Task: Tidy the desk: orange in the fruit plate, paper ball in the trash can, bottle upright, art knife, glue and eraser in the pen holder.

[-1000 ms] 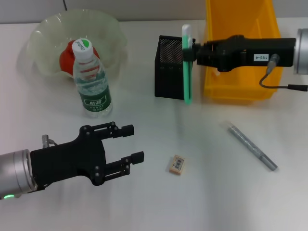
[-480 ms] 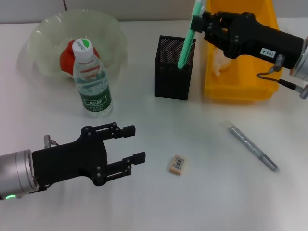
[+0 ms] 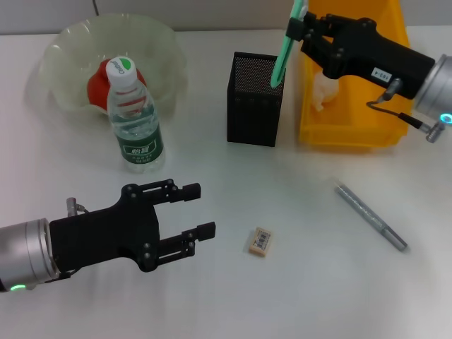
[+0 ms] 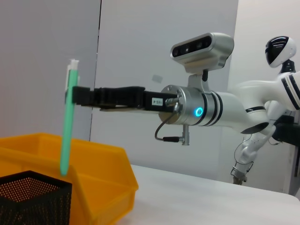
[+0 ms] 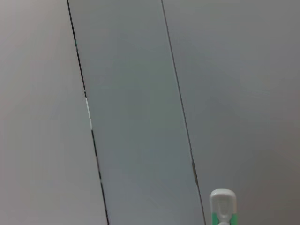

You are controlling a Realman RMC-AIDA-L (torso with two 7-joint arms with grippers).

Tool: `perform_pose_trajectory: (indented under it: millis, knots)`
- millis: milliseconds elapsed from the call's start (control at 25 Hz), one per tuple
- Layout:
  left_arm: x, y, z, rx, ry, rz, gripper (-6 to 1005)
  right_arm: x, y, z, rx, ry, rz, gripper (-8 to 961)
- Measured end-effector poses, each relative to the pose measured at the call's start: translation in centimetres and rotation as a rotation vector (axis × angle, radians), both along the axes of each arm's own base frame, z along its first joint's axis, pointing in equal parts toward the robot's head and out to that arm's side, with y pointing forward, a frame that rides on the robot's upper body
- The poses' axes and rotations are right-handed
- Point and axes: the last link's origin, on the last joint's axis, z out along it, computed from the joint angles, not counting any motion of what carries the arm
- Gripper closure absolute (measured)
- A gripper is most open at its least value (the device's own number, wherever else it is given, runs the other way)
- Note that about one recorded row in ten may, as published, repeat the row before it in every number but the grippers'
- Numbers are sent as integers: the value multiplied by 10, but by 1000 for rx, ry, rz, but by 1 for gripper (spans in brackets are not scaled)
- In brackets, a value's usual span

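Art knife [image 3: 285, 48] held upright in right claw [image 3: 302, 32] above pen holder [image 3: 256, 107].

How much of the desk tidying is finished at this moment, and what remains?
Done: the orange lies in the fruit plate, the bottle stands upright, and the paper ball is in the trash can. In hand: the right tool holds a green stick above the pen holder. Left: the eraser and a grey pen lie on the desk. The left tool waits open.

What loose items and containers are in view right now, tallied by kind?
Containers: 3 - fruit plate, pen holder, trash can
Stick-shaped items: 2 - green stick, grey pen
Orange: 1
Bottle: 1
Eraser: 1
Paper ball: 1
Total: 9
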Motion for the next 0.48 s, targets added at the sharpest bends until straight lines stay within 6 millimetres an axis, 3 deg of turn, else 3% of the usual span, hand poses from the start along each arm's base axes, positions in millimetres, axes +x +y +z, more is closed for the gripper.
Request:
perform_pose_trajectory:
  millis: [480]
  knots:
    - [-1, 2, -1, 7, 10, 10, 395, -6, 15, -17, 62, -59, 0, 775]
